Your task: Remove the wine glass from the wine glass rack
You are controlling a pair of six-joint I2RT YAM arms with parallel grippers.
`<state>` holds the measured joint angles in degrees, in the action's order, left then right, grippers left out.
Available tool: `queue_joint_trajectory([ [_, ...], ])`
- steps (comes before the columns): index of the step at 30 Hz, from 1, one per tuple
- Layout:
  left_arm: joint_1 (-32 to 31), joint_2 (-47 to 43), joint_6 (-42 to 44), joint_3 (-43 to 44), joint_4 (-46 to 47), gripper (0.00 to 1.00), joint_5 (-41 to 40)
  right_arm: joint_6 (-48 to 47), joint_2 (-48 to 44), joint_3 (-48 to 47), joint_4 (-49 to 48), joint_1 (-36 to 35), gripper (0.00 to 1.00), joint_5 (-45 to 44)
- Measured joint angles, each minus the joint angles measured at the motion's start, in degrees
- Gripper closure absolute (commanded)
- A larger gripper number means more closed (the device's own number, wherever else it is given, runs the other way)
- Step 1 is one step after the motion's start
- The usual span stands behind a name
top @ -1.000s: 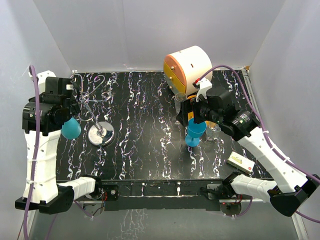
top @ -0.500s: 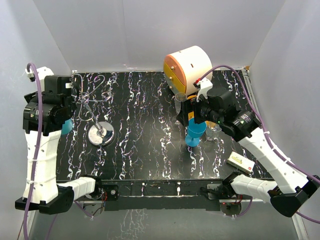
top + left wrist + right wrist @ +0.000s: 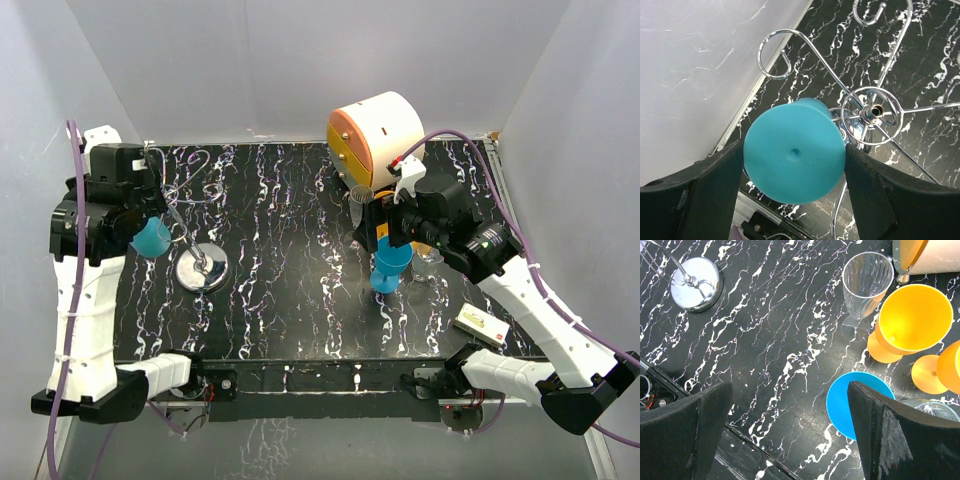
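Plainly, the wine glass [image 3: 792, 152] sits in the left gripper [image 3: 795, 150], whose two dark fingers [image 3: 715, 185] press against opposite edges of its round teal foot, so that hand is clamped on it, not hanging free. The left wrist view looks straight down on the foot, with a small dimple at its middle and a sliver of the bowl showing behind it. The glass's long axis therefore runs away from the wrist, roughly in line with the gripper's reach. It lies just beside the wine glass rack [image 3: 870, 107], on the side towards the pale left wall. The ringed top of the post is close to the foot's edge, and one curled wire arm [image 3: 772, 55] sweeps past above it. Whether the stem is clear of the wires cannot be told, since the foot hides it. My judgement is that the coming move should carry the glass away from the post, keeping its axis steady so nothing catches a wire. The right gripper [image 3: 790, 390] is well apart with its jaws spread wide, empty above a blue glass [image 3: 855, 402], an orange glass [image 3: 914, 317] and a clear flute [image 3: 867, 277]. The left arm is far the nearer.
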<state>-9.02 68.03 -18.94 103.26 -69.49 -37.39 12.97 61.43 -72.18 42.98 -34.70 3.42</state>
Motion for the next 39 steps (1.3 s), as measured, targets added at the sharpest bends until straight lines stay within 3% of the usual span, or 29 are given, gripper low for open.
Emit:
queue_joint_trajectory([
  [21,0.0,-7.6,-1.6,-0.8,-6.8,0.43,8.2,0.7,0.0,0.0,-0.8,0.0,0.02,1.5],
  [31,-0.6,-17.6,-3.2,0.3,-9.1,0.42,13.8,4.6,0.0,0.0,-2.0,0.0,0.02,6.6],
  [35,-0.6,-21.2,-4.2,3.0,-7.3,0.42,20.3,9.6,-0.4,1.3,-7.8,0.0,0.02,13.4],
  [39,-0.7,-24.0,-7.0,3.5,-2.0,0.41,28.4,19.1,-1.4,6.5,-20.5,0.0,0.02,22.1],
])
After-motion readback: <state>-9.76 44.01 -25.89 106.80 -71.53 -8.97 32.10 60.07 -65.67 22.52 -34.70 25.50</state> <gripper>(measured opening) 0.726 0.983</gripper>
